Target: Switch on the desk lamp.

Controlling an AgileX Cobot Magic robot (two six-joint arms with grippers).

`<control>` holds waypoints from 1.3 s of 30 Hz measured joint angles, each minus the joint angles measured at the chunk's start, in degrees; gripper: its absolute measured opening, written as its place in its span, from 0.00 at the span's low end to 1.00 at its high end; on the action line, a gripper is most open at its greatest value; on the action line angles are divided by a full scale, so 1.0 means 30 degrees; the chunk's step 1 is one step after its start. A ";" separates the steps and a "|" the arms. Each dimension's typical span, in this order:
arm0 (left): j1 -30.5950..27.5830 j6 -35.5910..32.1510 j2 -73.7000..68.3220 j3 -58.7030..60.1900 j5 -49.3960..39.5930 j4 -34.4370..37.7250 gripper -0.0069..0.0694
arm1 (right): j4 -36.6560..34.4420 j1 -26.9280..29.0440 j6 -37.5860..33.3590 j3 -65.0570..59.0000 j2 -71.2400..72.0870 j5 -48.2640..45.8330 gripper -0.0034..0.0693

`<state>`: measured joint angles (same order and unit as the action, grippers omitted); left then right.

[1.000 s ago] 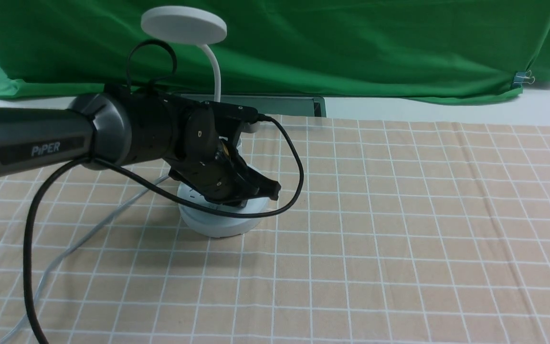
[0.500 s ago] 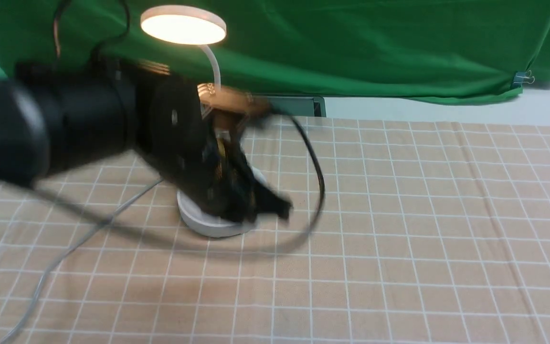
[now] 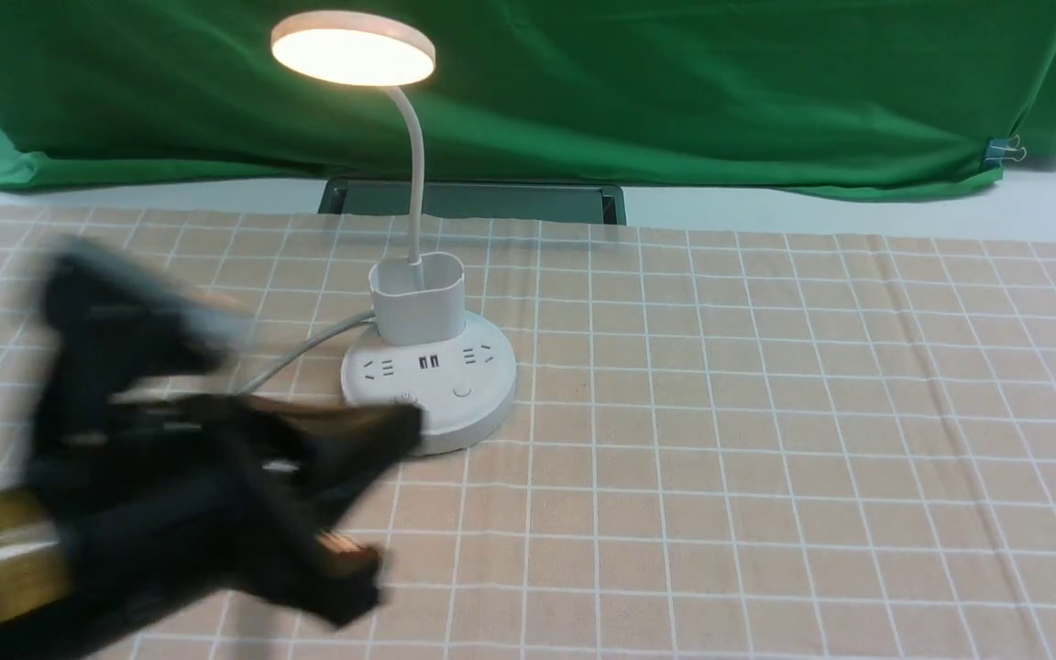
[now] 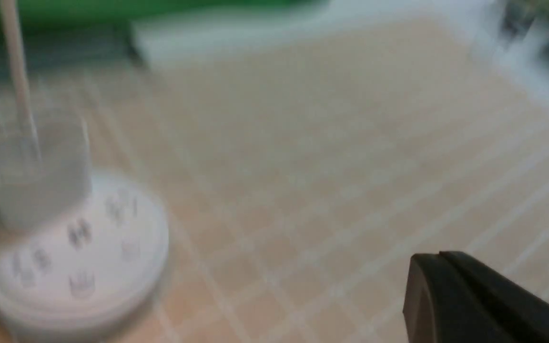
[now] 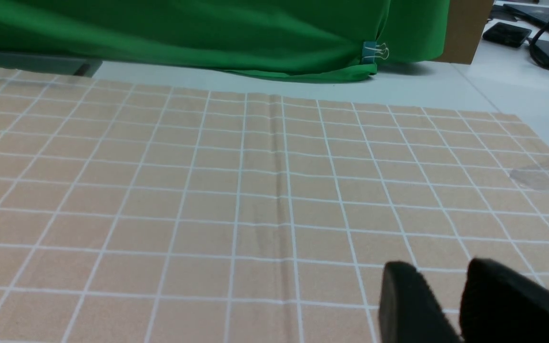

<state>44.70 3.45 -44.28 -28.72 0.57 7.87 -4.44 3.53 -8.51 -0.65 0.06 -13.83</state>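
The white desk lamp stands left of centre on the checked cloth. Its disc head (image 3: pixel 353 48) glows warm and lit. The gooseneck (image 3: pixel 414 165) drops into the oval cup (image 3: pixel 416 298) on the round base (image 3: pixel 432 385), which shows sockets, USB ports and two buttons. My left gripper (image 3: pixel 400 429), motion-blurred, is raised at the front left, just clear of the base's front-left edge. In the left wrist view the gripper (image 4: pixel 427 259) is shut and empty, and the blurred base (image 4: pixel 74 257) lies off to the side. My right gripper (image 5: pixel 439 267) is slightly open and empty over bare cloth.
A grey cord (image 3: pixel 299 353) runs from the base toward the left. A green backdrop (image 3: pixel 675 92) hangs behind, with a dark flat frame (image 3: pixel 473 197) at its foot and a binder clip (image 3: pixel 1005 149) at the right. The beige checked cloth (image 3: pixel 766 412) covers the table.
The lamp, dark a second ago, lit half a second ago and stays lit. My left arm has pulled back from over the base, up and toward the front left.
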 joint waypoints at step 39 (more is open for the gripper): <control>-0.8787 0.0793 1.2621 0.6986 0.3533 -0.3078 0.09 | 0.0000 0.0000 0.0000 0.0000 0.0000 0.0000 0.37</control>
<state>18.34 5.83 -6.42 -7.76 11.17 -1.36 -4.44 3.53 -8.51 -0.65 0.06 -13.83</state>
